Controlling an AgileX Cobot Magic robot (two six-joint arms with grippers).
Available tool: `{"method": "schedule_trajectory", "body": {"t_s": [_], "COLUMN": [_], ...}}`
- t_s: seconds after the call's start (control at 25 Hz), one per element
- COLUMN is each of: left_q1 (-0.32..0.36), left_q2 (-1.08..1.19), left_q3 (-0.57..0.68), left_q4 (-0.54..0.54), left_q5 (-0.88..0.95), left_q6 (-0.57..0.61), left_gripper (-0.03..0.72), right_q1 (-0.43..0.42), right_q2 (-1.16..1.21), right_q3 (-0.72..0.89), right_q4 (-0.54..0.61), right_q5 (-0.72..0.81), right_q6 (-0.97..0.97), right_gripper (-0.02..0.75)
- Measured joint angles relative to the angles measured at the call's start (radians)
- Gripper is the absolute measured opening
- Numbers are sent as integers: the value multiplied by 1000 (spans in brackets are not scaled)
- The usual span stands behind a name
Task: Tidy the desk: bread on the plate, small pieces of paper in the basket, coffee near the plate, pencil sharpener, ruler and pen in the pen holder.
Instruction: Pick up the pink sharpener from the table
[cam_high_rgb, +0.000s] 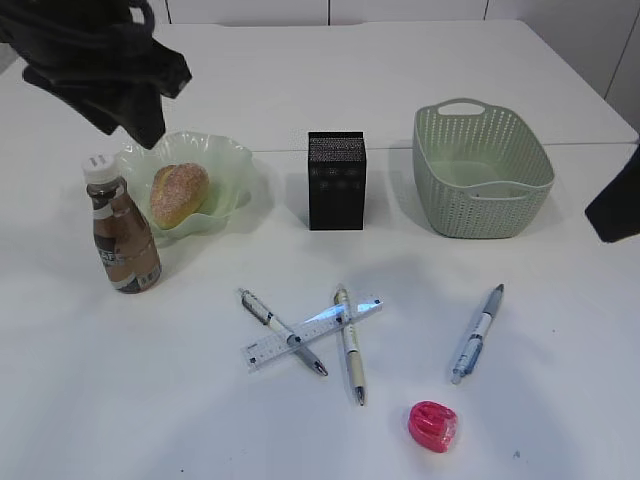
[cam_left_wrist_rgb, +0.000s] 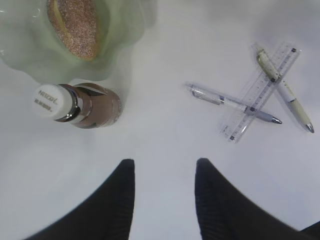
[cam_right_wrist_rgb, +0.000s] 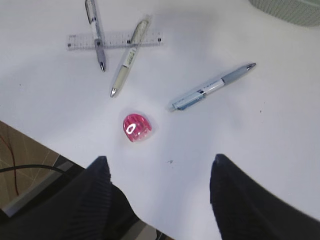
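the bread (cam_high_rgb: 179, 193) lies in the plate (cam_high_rgb: 228, 158) at the tabletop's (cam_high_rgb: 120, 400) left rear. the coffee (cam_high_rgb: 122, 232) stands upright just beside the plate's front edge. the pen holder (cam_high_rgb: 336, 180) stands at centre, the basket (cam_high_rgb: 480, 170) to its right. the ruler (cam_high_rgb: 312, 331) lies flat under two crossed pens (cam_high_rgb: 283, 332) (cam_high_rgb: 350, 343); a third pen (cam_high_rgb: 476, 333) lies apart to the right. the pink pencil sharpener (cam_high_rgb: 432, 426) sits near the front edge. the left claw (cam_left_wrist_rgb: 164, 200) hangs released above bare tabletop, grasping nothing. the right claw (cam_right_wrist_rgb: 160, 200) is likewise released and empty.
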Motion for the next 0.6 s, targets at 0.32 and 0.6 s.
{"method": "schedule_trajectory", "body": {"t_s": [0.32, 0.6], "left_q1": [0, 0], "left_q2": [-198, -338], "left_q3": [174, 362], "left_q4": [-24, -57], "left_q5": [4, 5], "left_q6": [11, 11], "left_gripper": [276, 275], "right_q1": [0, 113], "right_q2": [120, 213], "right_q3": [0, 0], "right_q4": [-4, -61], "right_q5": [2, 2], "right_q6": [-20, 1], "right_gripper": [493, 493]}}
